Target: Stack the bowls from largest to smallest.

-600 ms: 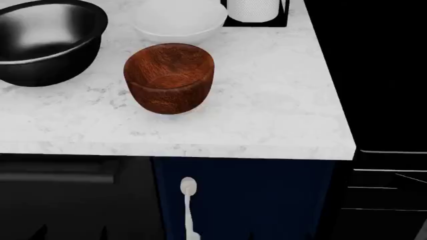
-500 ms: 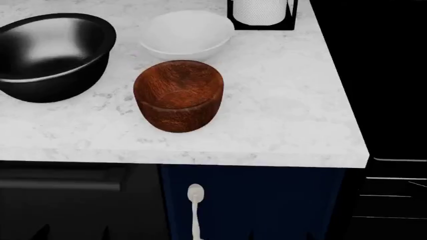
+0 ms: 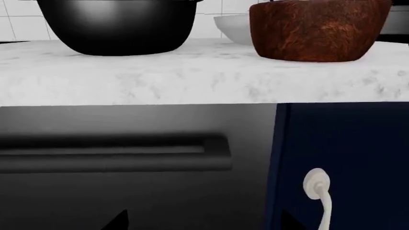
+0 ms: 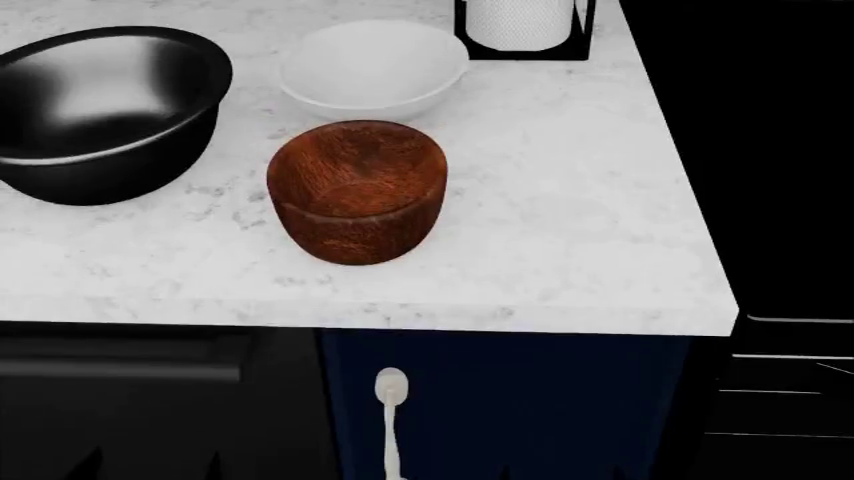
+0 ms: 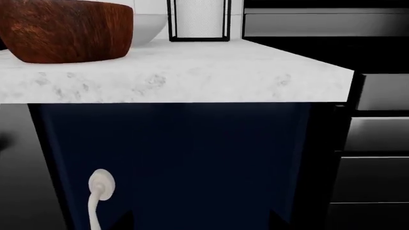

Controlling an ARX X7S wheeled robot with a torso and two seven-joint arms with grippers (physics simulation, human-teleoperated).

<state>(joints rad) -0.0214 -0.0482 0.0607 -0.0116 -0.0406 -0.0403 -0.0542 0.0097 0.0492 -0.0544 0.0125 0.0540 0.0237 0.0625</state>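
Three bowls stand apart on the white marble counter [image 4: 574, 220]. The glossy black bowl [image 4: 100, 110] is at the left, the white bowl [image 4: 374, 68] behind the middle, and the reddish-brown wooden bowl [image 4: 356, 190] nearest the front edge. None is inside another. My left gripper [image 3: 204, 223] is open and empty, below counter height in front of the cabinets, facing the black bowl [image 3: 118, 24] and the brown bowl [image 3: 316, 31]. My right gripper [image 5: 201, 223] is open and empty, also below the counter, with the brown bowl [image 5: 64, 28] above it to one side.
A white paper-towel roll in a black holder [image 4: 523, 25] stands at the back right of the counter. Below the counter is a dark blue cabinet door with a white handle [image 4: 390, 400], a black appliance front [image 3: 115, 153] to its left and black drawers [image 5: 377, 143] to its right.
The head view has shifted, so the bowls and counter sit lower and slightly to the right in it. The bowls have not moved on the counter.
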